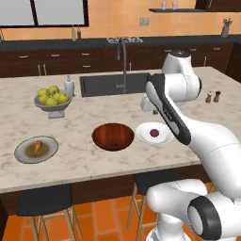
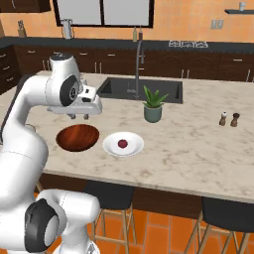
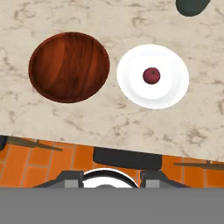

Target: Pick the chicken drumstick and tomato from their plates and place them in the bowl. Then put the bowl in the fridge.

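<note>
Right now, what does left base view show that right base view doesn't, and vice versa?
Left base alone: the chicken drumstick on the grey plate, and a grey footed bowl of apples.
Right base alone: a potted plant near the sink, and the gripper above the bowl's far rim.
Both: the wooden bowl, the tomato on the white plate, the sink.

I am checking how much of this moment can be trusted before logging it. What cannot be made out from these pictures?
- Gripper: right base view, fingertips too small to tell open from shut; left base view, the arm covers it.
- White plate: left base view, the forearm hides its right edge.
- Grey plate with the chicken drumstick: right base view, hidden behind the arm.
- Dark pot: hand view, cut off by the top edge.
</note>
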